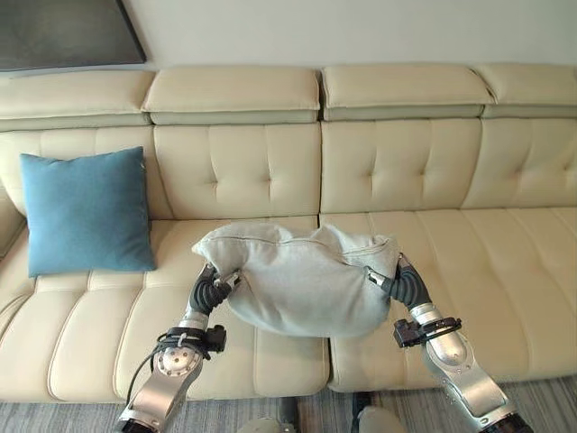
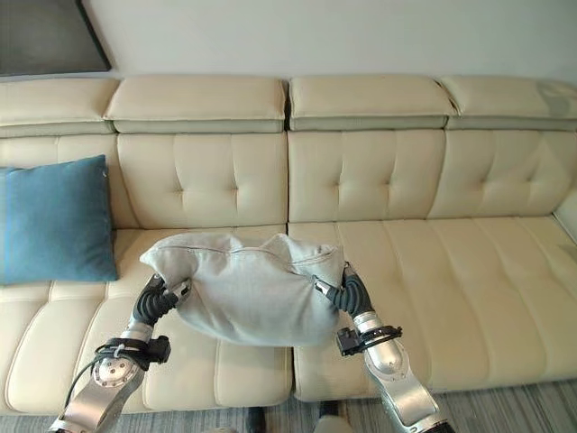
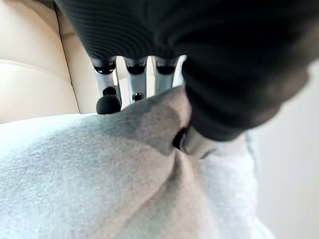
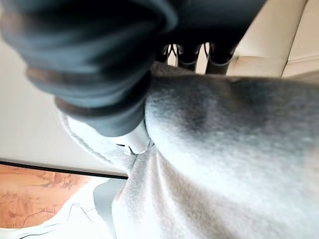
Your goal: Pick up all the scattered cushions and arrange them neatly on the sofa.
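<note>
Grey cushion (image 1: 302,280) held up between both hands, over the seat of the cream sofa (image 1: 397,171). Left hand (image 1: 209,289) pinches its near-left edge, thumb and fingers closed on the fabric; right hand (image 1: 403,282) grips the opposite edge the same way, cloth bunched at the thumb. Cushion sags in the middle between them. Blue cushion (image 1: 86,212) stands well off beyond the left hand, leaning on the tufted backrest. Pale wall behind; dark frame (image 1: 63,32) upper left. Grey striped floor (image 1: 541,406) under the right arm.
</note>
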Robot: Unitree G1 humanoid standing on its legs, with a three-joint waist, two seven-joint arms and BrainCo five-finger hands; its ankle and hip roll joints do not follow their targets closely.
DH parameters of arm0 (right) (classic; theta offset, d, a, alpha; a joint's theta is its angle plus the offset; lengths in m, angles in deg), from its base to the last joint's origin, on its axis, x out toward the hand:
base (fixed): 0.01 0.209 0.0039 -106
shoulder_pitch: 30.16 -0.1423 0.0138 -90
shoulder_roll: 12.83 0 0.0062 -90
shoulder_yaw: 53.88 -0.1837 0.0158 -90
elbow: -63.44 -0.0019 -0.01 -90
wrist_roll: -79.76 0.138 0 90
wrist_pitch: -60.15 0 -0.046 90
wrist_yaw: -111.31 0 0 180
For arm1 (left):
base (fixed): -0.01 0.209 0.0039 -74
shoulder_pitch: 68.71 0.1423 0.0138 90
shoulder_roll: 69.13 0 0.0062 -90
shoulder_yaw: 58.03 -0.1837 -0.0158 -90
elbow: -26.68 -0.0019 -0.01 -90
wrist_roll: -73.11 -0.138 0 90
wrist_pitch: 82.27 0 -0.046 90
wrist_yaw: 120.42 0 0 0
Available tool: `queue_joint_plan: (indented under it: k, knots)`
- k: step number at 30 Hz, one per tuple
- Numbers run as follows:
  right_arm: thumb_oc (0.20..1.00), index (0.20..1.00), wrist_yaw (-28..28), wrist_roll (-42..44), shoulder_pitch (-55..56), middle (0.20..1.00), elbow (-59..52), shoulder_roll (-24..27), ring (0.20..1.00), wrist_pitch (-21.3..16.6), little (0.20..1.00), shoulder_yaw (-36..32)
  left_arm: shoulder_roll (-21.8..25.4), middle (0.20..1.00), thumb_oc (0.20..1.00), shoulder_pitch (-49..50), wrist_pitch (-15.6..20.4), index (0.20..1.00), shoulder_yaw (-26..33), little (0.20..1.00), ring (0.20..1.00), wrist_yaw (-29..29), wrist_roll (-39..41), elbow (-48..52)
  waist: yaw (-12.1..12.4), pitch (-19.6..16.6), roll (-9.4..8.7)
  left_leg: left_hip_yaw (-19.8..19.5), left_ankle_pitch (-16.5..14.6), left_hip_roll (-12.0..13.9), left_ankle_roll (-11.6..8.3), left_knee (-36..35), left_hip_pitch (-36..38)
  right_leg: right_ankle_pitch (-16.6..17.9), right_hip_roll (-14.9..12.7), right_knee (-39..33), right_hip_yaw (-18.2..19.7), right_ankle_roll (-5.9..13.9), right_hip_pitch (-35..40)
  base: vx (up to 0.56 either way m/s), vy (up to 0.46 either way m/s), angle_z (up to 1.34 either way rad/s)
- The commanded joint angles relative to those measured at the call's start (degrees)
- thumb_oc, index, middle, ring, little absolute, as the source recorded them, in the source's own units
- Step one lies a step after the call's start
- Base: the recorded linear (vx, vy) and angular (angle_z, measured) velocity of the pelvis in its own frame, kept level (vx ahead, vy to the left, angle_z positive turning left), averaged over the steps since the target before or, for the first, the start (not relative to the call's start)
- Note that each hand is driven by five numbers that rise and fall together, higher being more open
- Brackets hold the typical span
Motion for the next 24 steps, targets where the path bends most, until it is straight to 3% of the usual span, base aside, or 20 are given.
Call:
queue_joint_plan:
  k: [1,5,10,15,21,22,23,24]
  knots:
    - [0.200,0.200,-0.6,0.2,-7.6,0.200,-7.2,-2.1,0.200,-6.4,0.200,1.2,-1.7,0.200,0.200,-5.4,5.3,0.200,-3.0,0.200,0.200,-1.3,-3.6,5.3,-1.2,-3.4,-1.34,0.7,-5.4,3.6,-3.67,5.2,-1.0,-5.6,1.7,0.5,-1.7,0.75,2.0,0.10,-0.077,0.17]
    - [0.200,0.200,1.4,-0.9,-12.0,0.200,-4.4,-2.7,0.200,-6.2,0.200,2.5,-2.3,0.200,0.200,-9.9,4.9,0.200,-3.5,0.200,0.200,2.4,-7.5,3.4,-0.9,-4.4,-1.13,-0.1,-4.7,3.7,-4.43,2.6,1.1,-5.8,2.5,-2.4,-3.8,0.37,5.1,0.13,-0.059,0.13]
    - [0.200,0.200,5.5,-3.2,-20.6,0.200,1.9,-3.3,0.200,-5.6,0.200,4.6,-3.3,0.200,0.200,-18.6,4.4,0.200,-5.5,0.200,0.200,7.4,-9.9,-0.6,-0.6,-3.3,-1.23,-0.5,-4.1,3.9,-4.58,0.8,1.1,-5.5,2.7,-3.2,-4.1,0.39,4.6,0.00,-0.028,0.09]
    - [0.200,0.200,12.0,-2.0,-35.9,0.200,12.5,-6.6,0.200,-6.3,0.200,7.6,-6.3,0.200,0.200,-35.5,4.8,0.200,-9.4,0.200,0.200,16.2,-10.4,-11.6,-0.4,0.7,-1.12,-1.2,-2.0,4.6,-5.08,1.0,-6.1,-4.5,2.7,-0.9,-3.2,0.13,-3.8,-0.20,-0.022,0.06]
    - [0.200,0.200,17.0,-3.0,-54.9,0.200,29.3,-5.7,0.200,-4.7,0.200,10.5,-7.3,0.200,0.200,-53.6,5.1,0.200,-13.0,0.200,0.200,19.9,-7.0,-27.3,0.2,3.2,-0.68,-1.5,0.5,4.9,-5.92,1.6,-14.1,-3.1,2.4,1.6,-2.5,0.39,-12.3,-0.12,0.010,-0.01]
    - [0.200,0.200,17.4,-2.9,-56.9,0.200,31.7,-5.5,0.200,-4.6,0.200,10.8,-7.3,0.266,0.266,-55.6,5.0,0.266,-13.4,0.266,0.266,20.1,-6.8,-29.3,0.2,3.4,-0.63,-1.6,0.8,5.0,-6.05,1.6,-14.9,-3.1,2.3,1.8,-2.5,0.42,-13.1,-0.03,-0.001,-0.04]
    - [0.291,0.291,17.6,-3.2,-58.4,0.291,33.8,-5.1,0.291,-4.2,0.291,11.0,-7.1,0.464,0.464,-56.9,4.6,0.464,-13.9,0.464,0.464,20.3,-7.6,-30.8,0.3,3.7,-0.64,-1.7,1.0,5.1,-6.14,1.6,-15.4,-3.0,2.1,1.8,-2.6,0.52,-13.4,-0.03,-0.004,-0.05]
    - [1.000,1.000,17.8,-3.6,-60.1,1.000,36.1,-4.7,1.000,-3.9,1.000,11.5,-6.6,1.000,1.000,-58.5,4.3,1.000,-14.3,1.000,1.000,20.3,-8.2,-32.3,0.5,4.2,-0.58,-1.8,1.2,5.2,-6.22,1.7,-15.9,-2.9,2.0,2.1,-2.5,0.58,-14.1,-0.03,0.002,-0.03]
